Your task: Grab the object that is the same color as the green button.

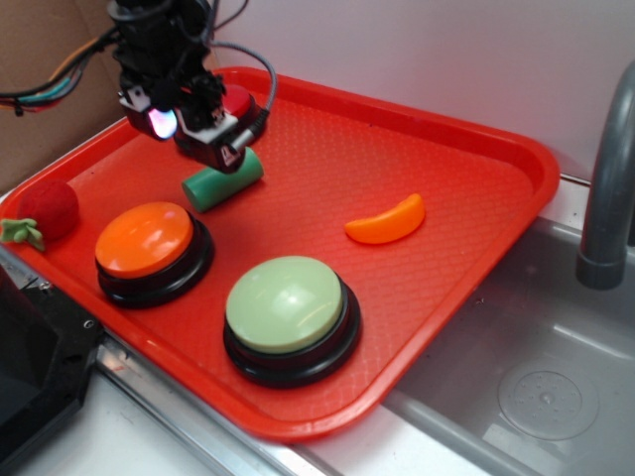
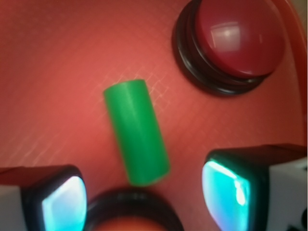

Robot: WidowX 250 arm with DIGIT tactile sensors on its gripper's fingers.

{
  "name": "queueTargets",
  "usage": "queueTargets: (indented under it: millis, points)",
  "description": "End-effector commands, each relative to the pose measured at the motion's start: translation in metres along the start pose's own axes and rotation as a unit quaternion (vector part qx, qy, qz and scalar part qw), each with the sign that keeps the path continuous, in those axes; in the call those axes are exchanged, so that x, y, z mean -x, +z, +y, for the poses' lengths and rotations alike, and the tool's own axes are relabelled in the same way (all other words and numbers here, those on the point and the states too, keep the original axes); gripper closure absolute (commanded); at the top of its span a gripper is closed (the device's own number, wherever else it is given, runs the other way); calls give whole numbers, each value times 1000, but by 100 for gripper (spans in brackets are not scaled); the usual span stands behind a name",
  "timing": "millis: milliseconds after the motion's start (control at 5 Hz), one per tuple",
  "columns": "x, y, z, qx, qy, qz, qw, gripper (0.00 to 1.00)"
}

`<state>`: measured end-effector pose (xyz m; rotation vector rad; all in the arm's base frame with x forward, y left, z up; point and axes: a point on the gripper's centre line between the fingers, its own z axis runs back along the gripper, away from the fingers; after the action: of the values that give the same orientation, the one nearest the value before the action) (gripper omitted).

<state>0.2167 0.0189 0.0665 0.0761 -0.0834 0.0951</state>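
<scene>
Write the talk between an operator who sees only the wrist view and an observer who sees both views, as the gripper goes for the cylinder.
Operator: I see a green cylinder and a red button. Is there a green button?
Observer: Yes. The green button sits near the tray's front rim, beside an orange button.
Operator: Is anything else loose on the tray?
Observer: An orange crescent lies apart from the cylinder, toward the sink.
Operator: Where is the gripper?
Observer: The gripper hangs open over the cylinder's far end; I cannot tell if it touches.
</scene>
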Motion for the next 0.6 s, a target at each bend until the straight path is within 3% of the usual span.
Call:
queueTargets:
  millis: [0,200,400]
  points:
    - [-9,-44,-4,-17,-62,-4,998,0]
    - [-6,-48,-4,1,-61,-7,998,2]
    - [-5,-39,-2,33,-52,-16,998,100]
